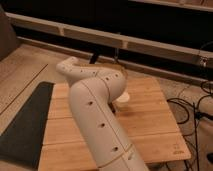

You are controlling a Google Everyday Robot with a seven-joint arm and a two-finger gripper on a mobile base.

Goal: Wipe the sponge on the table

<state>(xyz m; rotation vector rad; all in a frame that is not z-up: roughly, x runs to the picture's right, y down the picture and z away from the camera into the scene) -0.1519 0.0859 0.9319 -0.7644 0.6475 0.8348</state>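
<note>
The light wooden table (155, 125) fills the middle of the camera view. My white arm (97, 115) rises from the bottom edge across it and bends left near the table's far side. My gripper does not show; it lies somewhere behind or beyond the arm. The sponge is hidden. A white cup (122, 101) peeks out just right of the arm's bend, partly covered by it.
A dark grey mat (25, 125) lies along the table's left side. Black cables (195, 107) trail over the floor to the right. A long low ledge (150, 42) and a dark wall run behind the table.
</note>
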